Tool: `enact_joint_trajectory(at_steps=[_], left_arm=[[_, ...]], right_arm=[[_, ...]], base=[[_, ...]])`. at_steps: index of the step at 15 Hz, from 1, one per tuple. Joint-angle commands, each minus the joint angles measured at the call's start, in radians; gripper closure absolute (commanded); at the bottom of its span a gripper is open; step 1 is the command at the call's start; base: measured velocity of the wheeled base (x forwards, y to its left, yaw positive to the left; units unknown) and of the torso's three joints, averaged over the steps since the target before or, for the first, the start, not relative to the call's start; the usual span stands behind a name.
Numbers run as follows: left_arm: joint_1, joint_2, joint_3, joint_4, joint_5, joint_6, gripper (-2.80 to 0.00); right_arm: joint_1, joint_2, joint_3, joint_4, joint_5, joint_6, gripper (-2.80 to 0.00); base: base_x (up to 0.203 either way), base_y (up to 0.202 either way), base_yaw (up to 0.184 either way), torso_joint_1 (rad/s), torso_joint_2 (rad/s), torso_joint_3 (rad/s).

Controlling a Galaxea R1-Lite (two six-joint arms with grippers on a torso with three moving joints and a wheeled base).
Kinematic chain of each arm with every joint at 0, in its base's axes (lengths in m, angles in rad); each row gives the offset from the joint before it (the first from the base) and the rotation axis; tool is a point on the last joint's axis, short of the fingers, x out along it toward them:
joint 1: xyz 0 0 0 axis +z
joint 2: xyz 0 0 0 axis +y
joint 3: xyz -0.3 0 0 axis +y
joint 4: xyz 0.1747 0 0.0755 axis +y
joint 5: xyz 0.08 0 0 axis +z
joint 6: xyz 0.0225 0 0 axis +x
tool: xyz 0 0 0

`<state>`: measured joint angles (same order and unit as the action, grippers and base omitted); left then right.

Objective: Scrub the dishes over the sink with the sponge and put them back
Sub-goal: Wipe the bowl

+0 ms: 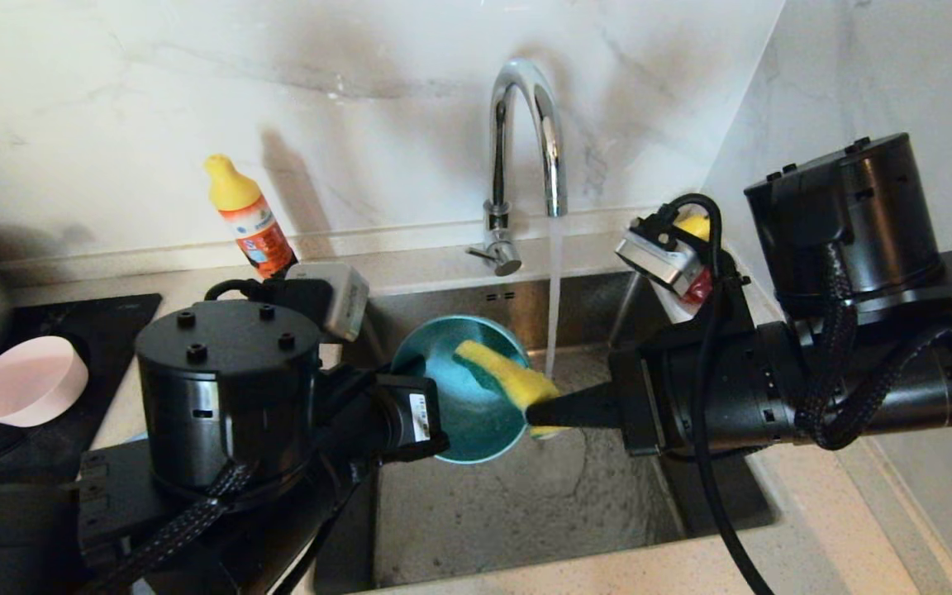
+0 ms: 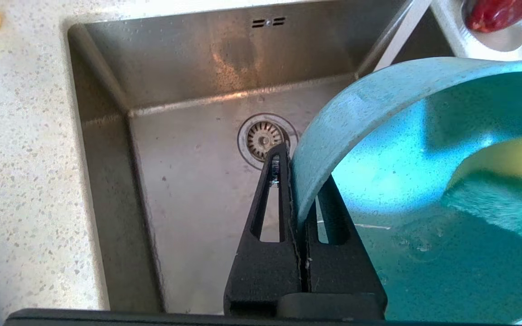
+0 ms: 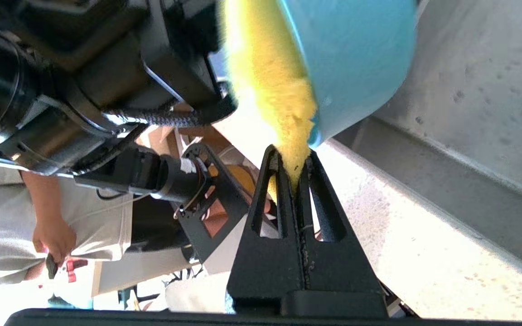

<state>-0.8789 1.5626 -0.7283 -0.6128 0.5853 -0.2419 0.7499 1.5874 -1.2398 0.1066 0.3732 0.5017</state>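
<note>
- The right gripper [image 1: 544,411] is clamping the sponge [image 1: 502,373], pressing it inside the teal bowl [image 1: 461,413].
- The left gripper [image 2: 298,181] is pinching the bowl's rim, holding it tilted over the sink [image 1: 525,504].
- The tap [image 1: 525,140] is running water beside the bowl.

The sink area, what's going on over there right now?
The left gripper is clamped on the rim of the teal bowl, holding it tilted over the sink. The right gripper pinches the yellow sponge inside the bowl. The tap is running. A pink bowl sits to the left.
</note>
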Motion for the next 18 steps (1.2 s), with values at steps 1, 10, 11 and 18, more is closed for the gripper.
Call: enact_joint_trajectory(at_steps=[1, 10, 11, 18], left_arm=[[0.000, 0.005, -0.014, -0.004, 0.004, -0.002, 0.00], [0.008, 0.021, -0.042, -0.004, 0.002, -0.007, 0.00], [0.010, 0.025, -0.043, -0.004, 0.002, -0.007, 0.00], [0.013, 0.027, -0.036, -0.004, 0.004, -0.007, 0.00]], right_arm=[[0.025, 0.015, 0.004, -0.001, 0.003, 0.004, 0.00], [0.120, 0.160, -0.093, -0.010, 0.003, 0.008, 0.00], [0.120, 0.163, -0.099, -0.008, 0.003, 0.008, 0.00], [-0.012, 0.032, -0.046, 0.001, 0.004, 0.010, 0.00]], base=[[0.000, 0.000, 0.000, 0.000, 0.00, 0.000], [0.000, 0.000, 0.000, 0.000, 0.00, 0.000], [0.000, 0.000, 0.000, 0.000, 0.00, 0.000], [0.000, 0.000, 0.000, 0.000, 0.00, 0.000]])
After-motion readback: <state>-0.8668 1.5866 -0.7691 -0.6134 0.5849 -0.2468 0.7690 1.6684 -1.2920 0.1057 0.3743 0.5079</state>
